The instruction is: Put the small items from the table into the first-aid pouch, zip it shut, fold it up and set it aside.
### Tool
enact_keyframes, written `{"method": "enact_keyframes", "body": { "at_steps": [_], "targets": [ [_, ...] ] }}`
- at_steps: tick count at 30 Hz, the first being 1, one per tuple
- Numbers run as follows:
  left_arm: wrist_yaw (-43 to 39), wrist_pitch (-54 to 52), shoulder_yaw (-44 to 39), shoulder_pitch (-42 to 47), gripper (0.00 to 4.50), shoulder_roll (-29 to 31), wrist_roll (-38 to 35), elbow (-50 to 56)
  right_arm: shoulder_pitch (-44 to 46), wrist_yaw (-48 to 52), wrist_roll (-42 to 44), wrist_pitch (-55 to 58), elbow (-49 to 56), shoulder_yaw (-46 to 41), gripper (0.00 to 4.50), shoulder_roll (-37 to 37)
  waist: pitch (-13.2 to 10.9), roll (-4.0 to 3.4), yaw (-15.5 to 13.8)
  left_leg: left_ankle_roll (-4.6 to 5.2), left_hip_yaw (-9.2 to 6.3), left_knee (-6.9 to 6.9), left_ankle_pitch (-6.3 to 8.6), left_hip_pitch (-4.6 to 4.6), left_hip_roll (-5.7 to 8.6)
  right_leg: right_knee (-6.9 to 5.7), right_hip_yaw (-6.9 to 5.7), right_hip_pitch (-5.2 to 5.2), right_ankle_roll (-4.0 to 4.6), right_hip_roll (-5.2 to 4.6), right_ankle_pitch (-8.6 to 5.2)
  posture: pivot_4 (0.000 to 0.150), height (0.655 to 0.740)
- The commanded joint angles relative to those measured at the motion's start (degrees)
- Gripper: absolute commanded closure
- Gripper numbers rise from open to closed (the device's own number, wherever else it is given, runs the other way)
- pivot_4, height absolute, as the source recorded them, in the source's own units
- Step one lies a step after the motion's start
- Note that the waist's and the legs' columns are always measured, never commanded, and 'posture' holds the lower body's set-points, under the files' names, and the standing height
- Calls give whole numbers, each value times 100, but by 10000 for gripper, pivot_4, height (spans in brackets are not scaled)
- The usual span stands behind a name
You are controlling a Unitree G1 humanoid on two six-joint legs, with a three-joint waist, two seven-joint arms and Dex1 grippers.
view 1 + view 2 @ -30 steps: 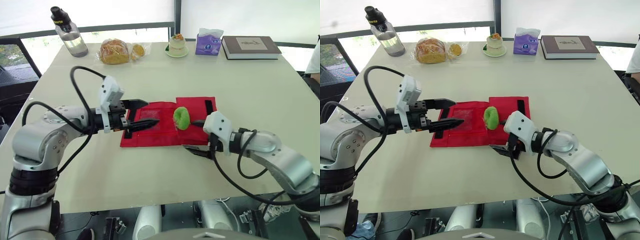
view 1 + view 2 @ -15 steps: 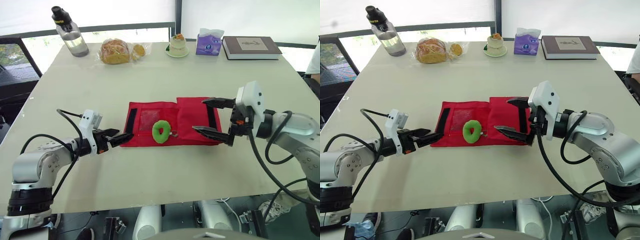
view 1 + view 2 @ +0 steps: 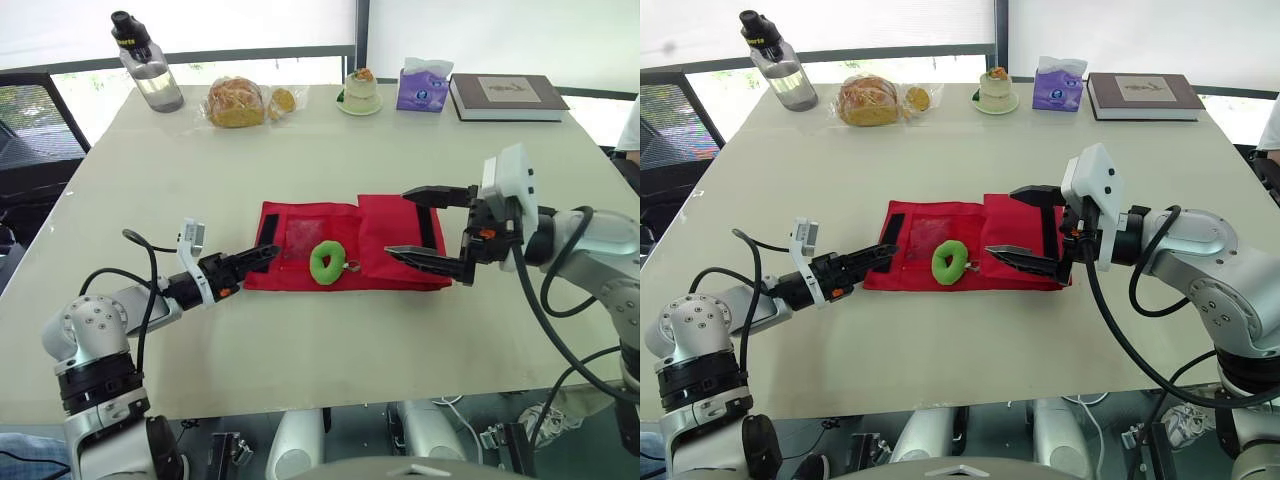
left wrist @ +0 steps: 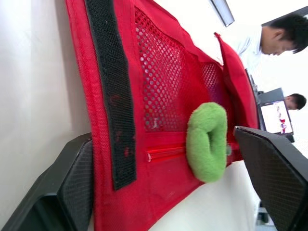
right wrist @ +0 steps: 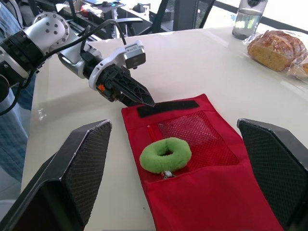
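both empty, spread: left gripper (image 3: 258, 258), right gripper (image 3: 397, 222); pouch (image 3: 298, 232) on beige table (image 3: 320, 340), windows (image 3: 240, 30) behind

Strong daylight comes through the windows (image 3: 240, 30) behind the far edge of the surface (image 3: 330, 340), and the panes are blown out to plain white. The pale surface is bright and evenly lit, with a mild sheen toward its far end. Shadows are soft and faint: a thin dark rim lies under the near edge of the first-aid pouch (image 3: 300, 225) and below the right hand (image 3: 397, 222). The water bottle (image 3: 150, 72) is backlit and glows. In the left wrist view the surface washes out to near white beside the pouch, and the background glares.
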State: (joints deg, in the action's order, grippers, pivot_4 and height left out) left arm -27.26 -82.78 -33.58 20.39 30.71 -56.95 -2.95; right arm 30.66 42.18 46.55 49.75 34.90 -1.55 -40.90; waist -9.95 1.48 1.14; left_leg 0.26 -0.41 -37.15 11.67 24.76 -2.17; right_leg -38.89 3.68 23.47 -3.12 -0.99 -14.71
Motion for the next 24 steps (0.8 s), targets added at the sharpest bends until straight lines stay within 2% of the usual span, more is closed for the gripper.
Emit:
{"method": "enact_keyframes", "body": {
  "at_steps": [1,2,3,6,7,12,14,16,18,22,23,24],
  "targets": [
    [55,-143,-220,114,17502,33,-261,64,162,2,39,-67,99,-78,0,-57,0,0,0,0,-1,1,0,0,0,0,0,0,0,0,0,1500,7400],
    [18,-141,-238,126,21227,48,-307,66,183,1,39,-60,82,-72,0,-55,0,0,-1,0,-2,1,0,0,-1,-1,-1,0,1,0,0,1500,7400],
    [-7,-139,-248,130,27482,60,-343,68,195,1,40,-55,73,-69,0,-54,0,0,-2,0,-2,1,0,0,-1,-1,-1,0,1,0,0,1500,7400],
    [-544,-2,-25,-117,42172,428,-380,251,251,11,50,-14,31,-27,0,-48,0,0,-1,0,-1,1,0,0,-1,0,-1,0,1,0,0,1500,7400],
    [-793,83,47,-216,44332,606,-353,241,290,31,46,1,8,8,0,-55,0,1,11,0,1,1,0,-1,-1,0,0,1,2,0,0,1500,7400],
    [-1905,735,496,-424,44332,1484,35,-147,624,40,-9,15,-284,188,0,74,-2,0,75,-1,3,11,0,-1,-3,-1,1,9,19,-3,-9,1500,7400],
    [-2583,1229,856,-390,44332,1893,329,-329,719,150,-245,-151,-568,367,0,127,-2,0,86,-1,4,14,0,-2,-4,2,0,10,24,-3,-11,1500,7400],
    [-3142,1542,1144,-219,45000,2180,488,-537,787,280,-490,-328,-842,558,10942,172,-4,-2,88,-1,7,18,0,-2,-3,6,1,11,26,-3,-12,1500,7400],
    [-3681,1821,1425,108,45000,2387,613,-730,819,442,-915,-666,-1213,879,18315,240,-5,1,76,0,12,20,0,-1,-2,6,2,12,26,-10,-13,1500,7400],
    [-4338,1964,1977,809,45000,2562,726,-768,768,646,-1682,-1250,-1891,1437,40160,432,-7,2,83,-1,18,17,0,3,0,10,6,13,26,-8,-13,1500,7400],
    [-4544,1977,2151,956,45000,2620,752,-728,755,664,-1840,-1332,-2042,1568,44023,488,-7,2,87,-1,20,18,0,4,1,11,7,13,23,-8,-12,1500,7400],
    [-4735,2000,2289,1074,45000,2667,780,-690,730,684,-1980,-1411,-2164,1682,44617,537,-7,4,95,-1,21,18,0,4,2,11,8,13,21,-7,-11,1500,7400]
  ]
}}
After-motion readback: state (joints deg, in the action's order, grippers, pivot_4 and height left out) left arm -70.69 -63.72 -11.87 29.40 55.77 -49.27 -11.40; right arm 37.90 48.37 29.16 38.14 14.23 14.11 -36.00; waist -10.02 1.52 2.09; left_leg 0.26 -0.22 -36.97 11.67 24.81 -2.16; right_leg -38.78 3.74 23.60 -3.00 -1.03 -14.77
